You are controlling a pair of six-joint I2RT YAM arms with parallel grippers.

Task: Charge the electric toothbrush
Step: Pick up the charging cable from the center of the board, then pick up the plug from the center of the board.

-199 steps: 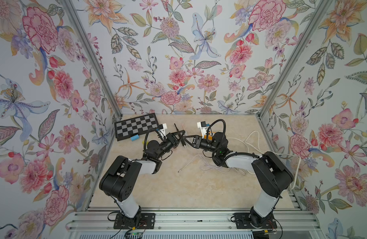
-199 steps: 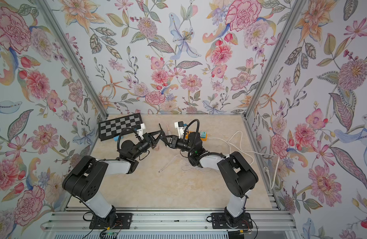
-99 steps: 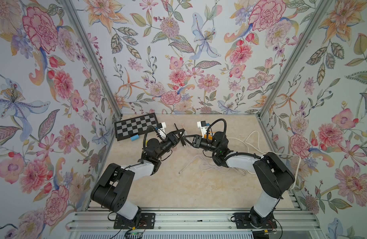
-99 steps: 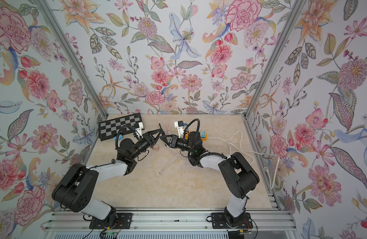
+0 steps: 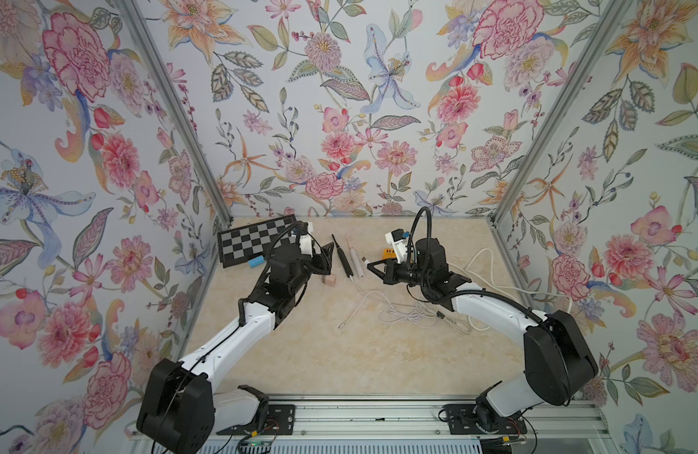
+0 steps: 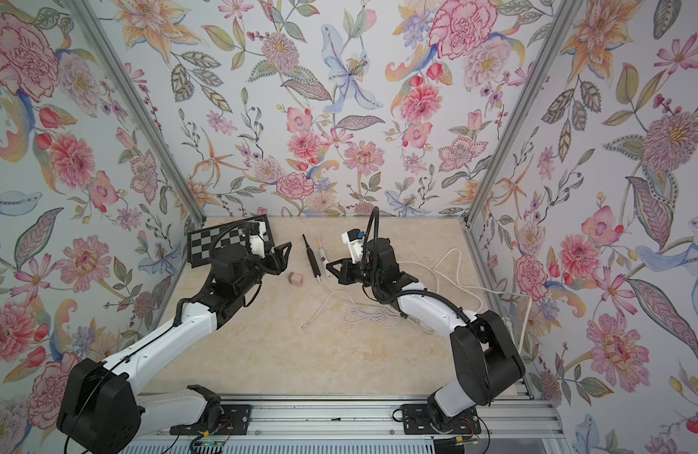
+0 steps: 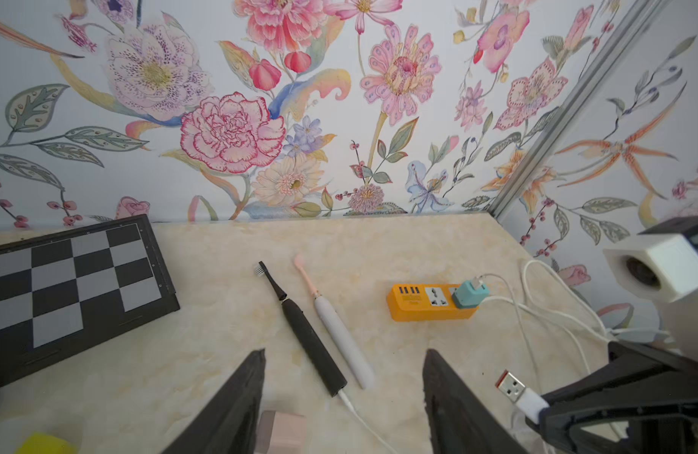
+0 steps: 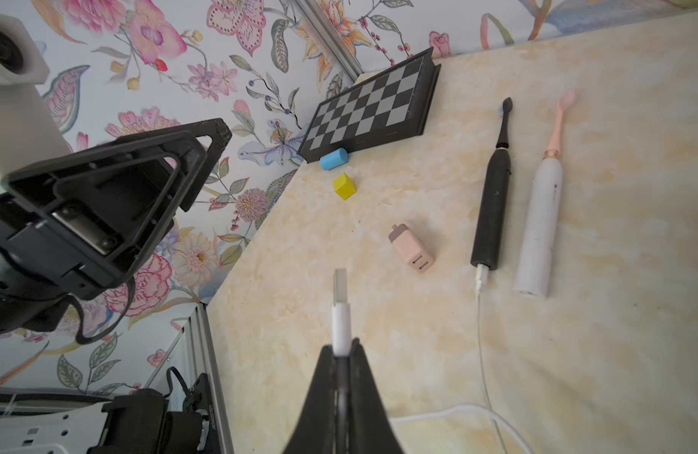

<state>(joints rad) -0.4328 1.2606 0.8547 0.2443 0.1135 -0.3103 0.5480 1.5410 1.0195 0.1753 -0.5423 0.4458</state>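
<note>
Where the black electric toothbrush lies: flat on the beige marble-look table at far centre, bristles toward the far wall, just left of a white toothbrush with a pink neck.
Charging lead: a thin white cable is seated in the near end of the black handle. The white USB plug is probably its other end.
Right gripper: pinched tight on that plug, metal tip poking out ahead, raised off the table just right of the two brushes.
Left gripper: jaws wide and empty, just near-left of the black handle, close to a small pink wall adapter.
Power: an orange plastic power strip lies right of the brushes, with a teal adapter plugged into it.
Handling: the brush looks light, stiff, smooth and round, so it is likely to roll. Best held at the thick handle's mid-length, not the thin neck. Tugging the limp cable could unseat the connector.
</note>
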